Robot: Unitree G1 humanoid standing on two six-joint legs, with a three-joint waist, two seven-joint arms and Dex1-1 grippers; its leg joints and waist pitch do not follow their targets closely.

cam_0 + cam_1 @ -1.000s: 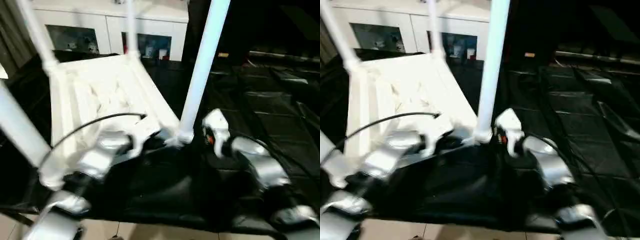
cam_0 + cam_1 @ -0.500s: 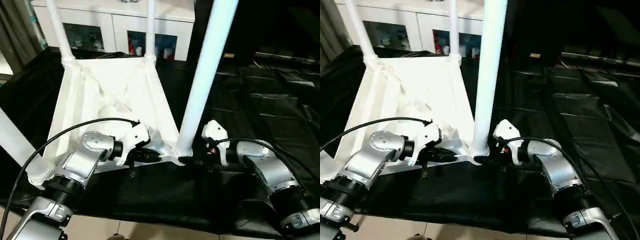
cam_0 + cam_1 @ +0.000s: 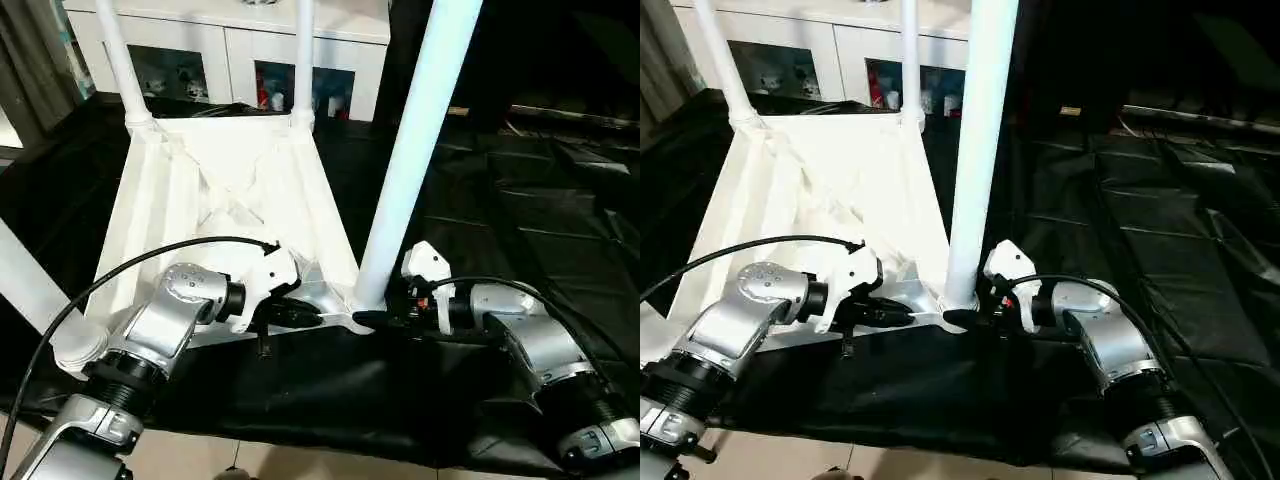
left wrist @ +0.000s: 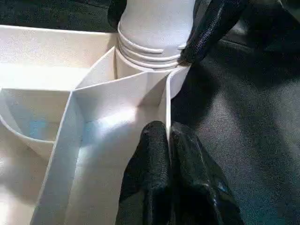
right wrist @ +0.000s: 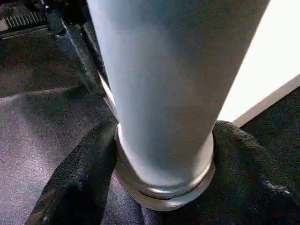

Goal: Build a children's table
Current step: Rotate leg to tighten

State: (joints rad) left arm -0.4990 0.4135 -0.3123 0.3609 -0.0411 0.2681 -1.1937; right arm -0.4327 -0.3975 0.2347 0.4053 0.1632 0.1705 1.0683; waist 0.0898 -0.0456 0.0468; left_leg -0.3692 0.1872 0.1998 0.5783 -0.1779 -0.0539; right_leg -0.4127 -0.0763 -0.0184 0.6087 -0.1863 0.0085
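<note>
Tabletop: the white square tabletop (image 3: pixel 230 210) lies upside down on black sheeting (image 3: pixel 520 230), ribbed underside facing up, its near edge toward the robot.
Near-right leg: a long white leg (image 3: pixel 410 150) stands upright in the socket at the tabletop's near-right corner, its threaded foot seated in the round collar (image 4: pixel 150 51).
Far legs: two more legs (image 3: pixel 122 62) rise from the far-left and far-right corners (image 3: pixel 303 55), both upright.
Near-left leg: a fourth leg (image 3: pixel 30 290) stands at the near-left corner, beside the left forearm.
Left gripper: the left gripper (image 4: pixel 169 140) has its two black fingers (image 4: pixel 152 150) pressed together, pinching a thin upright rib along the tabletop's near edge, close to the near-right socket.
Right gripper: the right gripper (image 5: pixel 164 187) has its fingers (image 5: pixel 77 183) spread on either side of the foot of the near-right leg, each pad lying against or just beside the tube; whether they press on it I cannot tell.
Cabinet: a white glass-door cabinet (image 3: pixel 230 45) stands beyond the tabletop's far edge.
Cable: a black cable (image 3: pixel 150 262) arcs over the left forearm.
</note>
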